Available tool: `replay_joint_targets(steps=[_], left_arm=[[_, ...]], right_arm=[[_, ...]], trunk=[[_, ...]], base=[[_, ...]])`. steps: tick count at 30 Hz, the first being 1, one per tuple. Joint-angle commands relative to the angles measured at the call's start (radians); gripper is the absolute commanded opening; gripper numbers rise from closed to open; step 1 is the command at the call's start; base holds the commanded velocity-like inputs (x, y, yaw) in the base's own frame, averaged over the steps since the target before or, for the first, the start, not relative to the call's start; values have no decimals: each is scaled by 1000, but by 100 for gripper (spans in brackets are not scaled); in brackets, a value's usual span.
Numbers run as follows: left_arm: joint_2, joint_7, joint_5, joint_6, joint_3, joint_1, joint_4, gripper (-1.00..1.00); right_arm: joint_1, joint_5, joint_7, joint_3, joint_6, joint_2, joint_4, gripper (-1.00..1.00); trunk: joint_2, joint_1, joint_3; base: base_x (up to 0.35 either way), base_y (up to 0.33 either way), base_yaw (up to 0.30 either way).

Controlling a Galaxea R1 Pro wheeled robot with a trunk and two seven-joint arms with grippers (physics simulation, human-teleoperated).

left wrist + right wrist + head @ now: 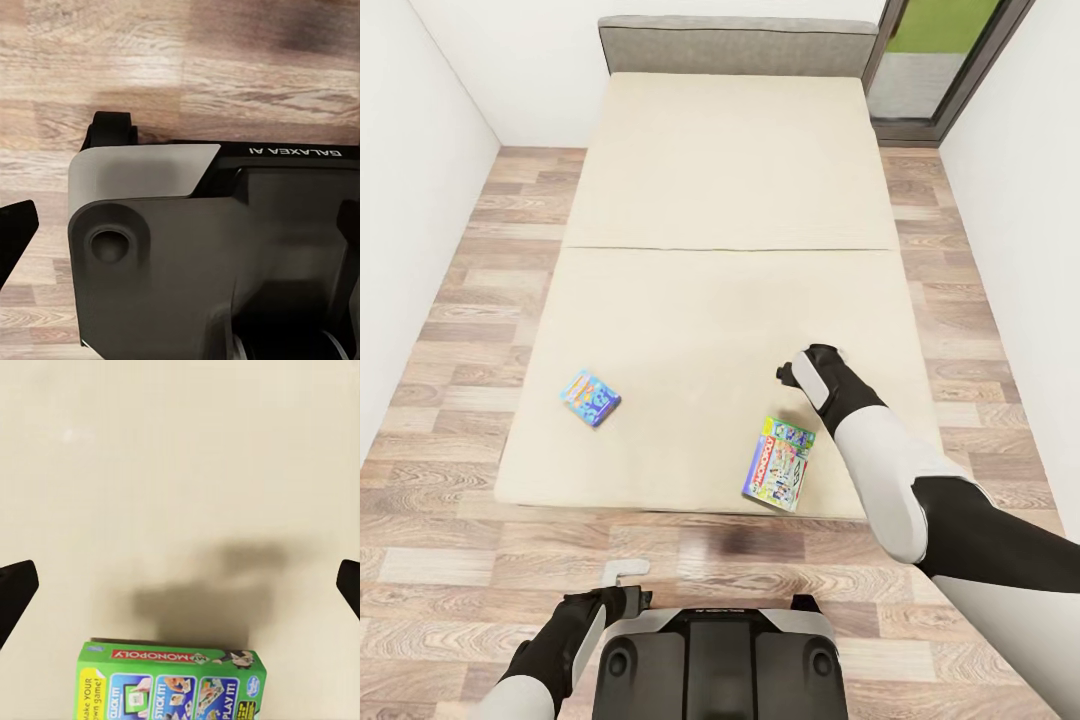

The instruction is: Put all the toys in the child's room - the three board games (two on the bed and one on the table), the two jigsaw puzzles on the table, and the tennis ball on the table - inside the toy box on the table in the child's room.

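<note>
The right hand [792,372] hovers spread wide over the cream bed [720,300] beside the green Monopoly box [778,464]; the left hand's [628,585] spread is unclear.

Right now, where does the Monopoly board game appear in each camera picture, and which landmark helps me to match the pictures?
Head view: the Monopoly board game lies near the bed's front edge, right of centre, just before the right gripper.
Left wrist view: not in it; this view looks at the robot's base and the wood floor.
Right wrist view: at the bottom edge, centre.
Shared landmark: the cream bed surface.
</note>
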Motion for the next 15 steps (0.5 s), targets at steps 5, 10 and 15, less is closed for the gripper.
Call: replay_joint_targets(steps=[5,10,15], left_arm=[[-1,-9,-10,5,8,0,-2,100],[-1,-9,-10,5,8,0,-3,100],[1,-10,-10,5,9,0,-7,100]], right_arm=[[3,-8,-8,-1,-4,1,-1,100],[6,-8,-8,-1,-5,1,-1,100],[7,-10,-8,-1,-5,1,-1,100]], trunk=[[-1,0,-1],[-1,0,-2],[-1,0,-8]], base=[[0,0,0],[0,0,0],[0,0,0]])
